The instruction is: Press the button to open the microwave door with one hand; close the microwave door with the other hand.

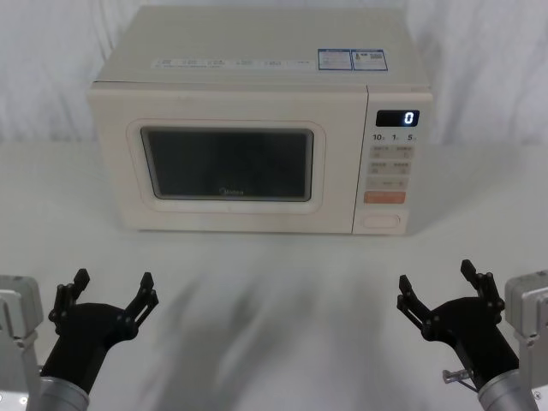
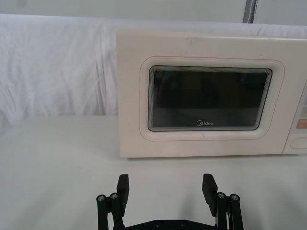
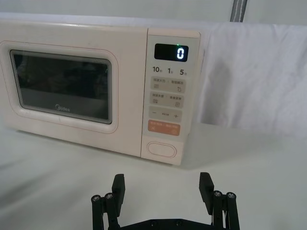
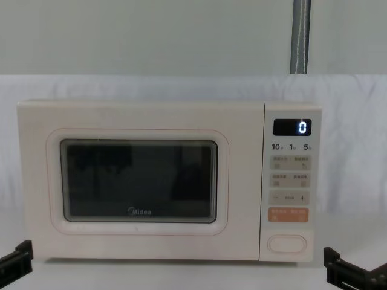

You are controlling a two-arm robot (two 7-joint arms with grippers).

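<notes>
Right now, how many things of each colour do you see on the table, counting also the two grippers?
Cream: 1, the microwave, with the microwave door shut and the button at the bottom of its panel.
Black: 2, the left gripper and the right gripper, both open, low and apart from the microwave.
Total: 3

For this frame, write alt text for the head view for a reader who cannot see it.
A cream microwave sits on a white table, the microwave door shut and the button unpressed below an orange key. The left gripper and right gripper wait open near the front edge.
</notes>
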